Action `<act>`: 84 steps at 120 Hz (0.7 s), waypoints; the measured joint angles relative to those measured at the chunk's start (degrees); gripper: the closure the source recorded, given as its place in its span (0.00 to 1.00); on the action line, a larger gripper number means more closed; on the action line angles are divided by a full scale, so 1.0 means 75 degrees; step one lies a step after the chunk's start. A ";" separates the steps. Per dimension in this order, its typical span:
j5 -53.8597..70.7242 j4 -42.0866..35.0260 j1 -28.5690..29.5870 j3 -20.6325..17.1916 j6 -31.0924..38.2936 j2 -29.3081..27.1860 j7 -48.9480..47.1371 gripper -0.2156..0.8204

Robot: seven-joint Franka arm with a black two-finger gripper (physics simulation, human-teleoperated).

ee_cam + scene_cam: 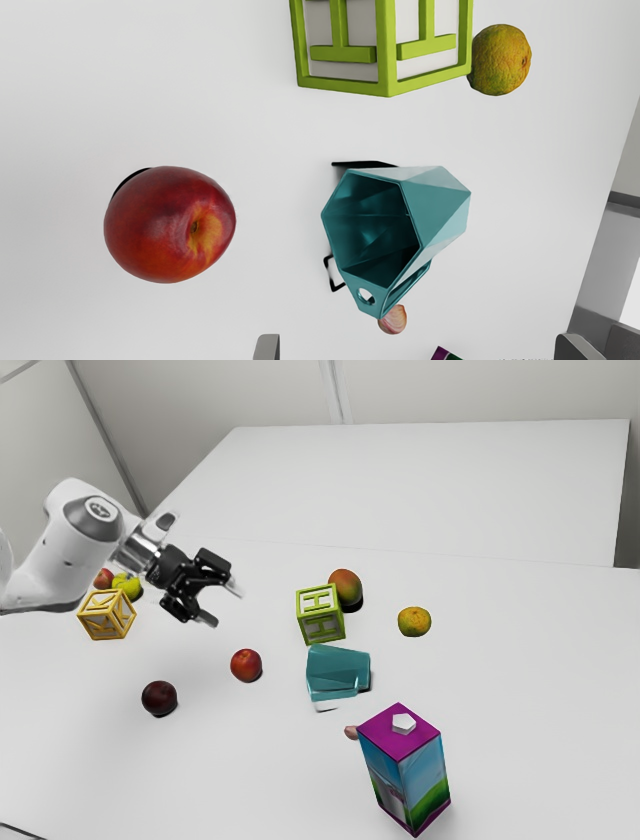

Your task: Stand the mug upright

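The gripper (222,604) is being held released above the table (520,690), its fingers being kept wide apart. The mug (338,668) is being supported on its side by the table, its open mouth being turned toward the red fruit (246,665). In the exterior view, the mug is being flanked by the green block (320,615) and the upright carton (405,770), both being seen near it.

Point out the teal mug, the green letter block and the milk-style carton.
Teal mug (437,205): wrist view, on the outer side wall.
Green letter block (386,60): wrist view, on the upright corner edge of its frame.
Milk-style carton (423,785): exterior view, on the printed side below the purple top.
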 joint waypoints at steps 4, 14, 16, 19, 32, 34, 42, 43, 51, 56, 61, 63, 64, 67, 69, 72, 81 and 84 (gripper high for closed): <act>-0.0064 -0.0014 -0.0258 -0.0044 0.0105 0.0052 0.0047 0.21; -0.0206 -0.0027 -0.0935 -0.0170 0.0337 0.0172 0.0154 0.22; -0.0234 -0.0028 -0.1041 -0.0190 0.0380 0.0201 0.0174 0.22; -0.0275 -0.0029 -0.1147 -0.0230 0.0439 0.0244 0.0203 0.22; -0.0458 -0.0028 -0.1121 -0.0293 0.0657 0.0450 0.0314 0.22; -0.0489 -0.0026 -0.1078 -0.0295 0.0685 0.0500 0.0330 0.22; -0.0588 -0.0005 -0.0961 -0.0301 0.0788 0.0671 0.0388 0.22; -0.0597 0.0000 -0.0955 -0.0302 0.0802 0.0694 0.0395 0.22; -0.0656 0.0028 -0.0954 -0.0374 0.0937 0.0818 0.0447 0.22; -0.0712 0.0037 -0.1016 -0.0434 0.1021 0.0910 0.0476 0.22; -0.0799 0.0044 -0.1097 -0.0463 0.1090 0.1009 0.0504 0.22; -0.0833 0.0043 -0.1127 -0.0470 0.1113 0.1042 0.0515 0.22; -0.0847 0.0042 -0.1140 -0.0473 0.1125 0.1056 0.0520 0.22; -0.0895 0.0043 -0.1169 -0.0479 0.1157 0.1095 0.0535 0.22; -0.0926 0.0042 -0.1184 -0.0482 0.1176 0.1122 0.0544 0.22; -0.0972 0.0044 -0.1203 -0.0484 0.1203 0.1169 0.0559 0.22; -0.1102 0.0047 -0.1234 -0.0501 0.1278 0.1301 0.0598 0.22; -0.1136 0.0053 -0.1238 -0.0524 0.1311 0.1335 0.0611 0.22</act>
